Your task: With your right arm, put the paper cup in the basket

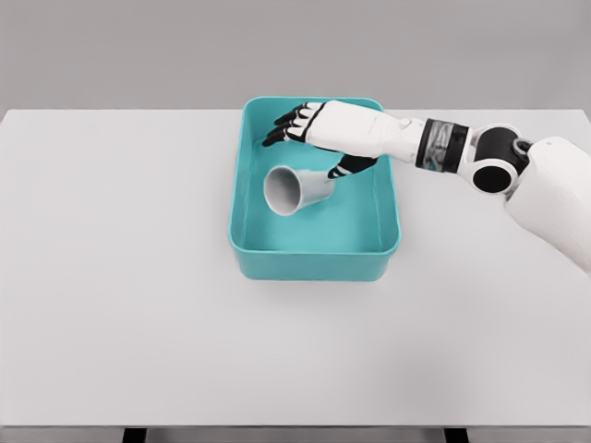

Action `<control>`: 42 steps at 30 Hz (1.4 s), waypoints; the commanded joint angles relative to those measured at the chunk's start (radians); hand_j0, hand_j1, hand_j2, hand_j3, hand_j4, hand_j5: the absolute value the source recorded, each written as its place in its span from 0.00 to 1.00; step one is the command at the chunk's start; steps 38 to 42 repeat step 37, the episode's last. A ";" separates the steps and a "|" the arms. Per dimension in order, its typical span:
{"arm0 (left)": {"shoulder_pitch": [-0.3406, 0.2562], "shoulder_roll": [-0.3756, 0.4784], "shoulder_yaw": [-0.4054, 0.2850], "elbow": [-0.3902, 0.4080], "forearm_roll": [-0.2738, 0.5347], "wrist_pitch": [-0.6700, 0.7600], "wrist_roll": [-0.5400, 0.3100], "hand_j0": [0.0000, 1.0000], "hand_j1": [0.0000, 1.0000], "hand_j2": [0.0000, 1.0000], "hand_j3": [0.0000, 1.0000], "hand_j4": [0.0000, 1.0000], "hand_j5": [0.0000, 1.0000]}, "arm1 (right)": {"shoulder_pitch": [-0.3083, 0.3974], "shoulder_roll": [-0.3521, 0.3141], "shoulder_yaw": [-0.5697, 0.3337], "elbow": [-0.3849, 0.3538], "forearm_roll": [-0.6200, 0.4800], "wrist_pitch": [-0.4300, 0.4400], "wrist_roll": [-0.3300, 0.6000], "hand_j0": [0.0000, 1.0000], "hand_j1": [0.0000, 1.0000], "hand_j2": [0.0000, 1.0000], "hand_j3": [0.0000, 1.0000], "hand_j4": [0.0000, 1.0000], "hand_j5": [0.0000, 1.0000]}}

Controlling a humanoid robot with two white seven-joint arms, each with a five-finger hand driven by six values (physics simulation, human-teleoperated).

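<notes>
A white paper cup [295, 188] lies tipped on its side inside the teal basket [314, 263], its open mouth turned toward the front left. My right hand [305, 152] reaches in from the right and hovers over the back of the basket, just above and behind the cup. Its black-tipped fingers [282, 129] are spread out to the left, clear of the cup. The thumb [346, 168] sits close to the cup's base; whether it touches is unclear. The left arm does not show.
The basket stands on a white table [111, 277], a little behind its middle. My right forearm [443, 146] crosses above the basket's right rim. A grey wall lies beyond the table's far edge.
</notes>
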 commanded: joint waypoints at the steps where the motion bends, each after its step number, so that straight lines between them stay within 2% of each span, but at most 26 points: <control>1: 0.000 0.000 0.001 0.000 0.000 0.001 0.001 1.00 1.00 1.00 1.00 1.00 1.00 | 0.000 -0.011 0.003 0.003 -0.003 0.001 0.002 1.00 1.00 1.00 1.00 1.00 1.00; 4: 0.000 0.000 0.000 0.000 0.000 -0.001 -0.001 1.00 1.00 1.00 1.00 1.00 1.00 | -0.046 -0.054 0.002 0.004 0.001 0.001 0.009 1.00 1.00 1.00 1.00 1.00 1.00; 7: 0.000 0.000 0.001 0.000 0.000 0.001 -0.001 1.00 1.00 1.00 1.00 1.00 1.00 | -0.114 -0.189 0.000 -0.005 -0.037 0.001 -0.003 1.00 1.00 1.00 1.00 1.00 1.00; 8: 0.000 0.000 0.001 0.000 0.000 -0.001 0.001 1.00 1.00 1.00 1.00 1.00 1.00 | -0.114 -0.206 0.000 -0.010 -0.069 0.001 -0.003 1.00 1.00 1.00 1.00 1.00 1.00; 9: 0.000 0.000 0.001 0.000 0.000 -0.001 -0.001 1.00 1.00 1.00 1.00 1.00 1.00 | -0.101 -0.253 0.002 -0.013 -0.121 0.001 -0.003 1.00 1.00 1.00 1.00 1.00 1.00; 13: 0.000 0.000 0.000 0.000 0.000 -0.001 0.001 1.00 1.00 1.00 1.00 1.00 1.00 | -0.061 -0.341 -0.004 -0.027 -0.126 0.001 -0.003 1.00 1.00 1.00 1.00 1.00 1.00; 17: 0.000 0.000 0.001 0.000 0.000 0.001 0.001 1.00 1.00 1.00 1.00 1.00 1.00 | -0.028 -0.395 0.003 -0.040 -0.126 0.001 0.000 1.00 1.00 1.00 1.00 1.00 1.00; 19: 0.000 0.000 0.000 0.000 0.000 -0.001 -0.001 1.00 1.00 1.00 1.00 1.00 1.00 | 0.024 -0.430 0.005 -0.040 -0.111 0.001 0.011 1.00 1.00 1.00 1.00 1.00 1.00; 21: 0.000 0.000 0.000 0.000 0.000 -0.001 -0.001 1.00 1.00 1.00 1.00 1.00 1.00 | 0.035 -0.467 0.005 -0.050 -0.097 0.001 0.011 1.00 1.00 1.00 1.00 1.00 1.00; 28: 0.000 0.000 0.000 0.000 0.000 0.001 0.001 1.00 1.00 1.00 1.00 1.00 1.00 | 0.026 -0.478 0.062 -0.060 -0.095 0.001 0.012 1.00 1.00 1.00 1.00 1.00 1.00; 42: 0.003 0.000 0.001 0.003 0.006 0.001 0.001 1.00 1.00 1.00 1.00 1.00 1.00 | 0.020 -0.482 0.080 -0.059 -0.095 0.001 0.012 1.00 1.00 1.00 1.00 1.00 1.00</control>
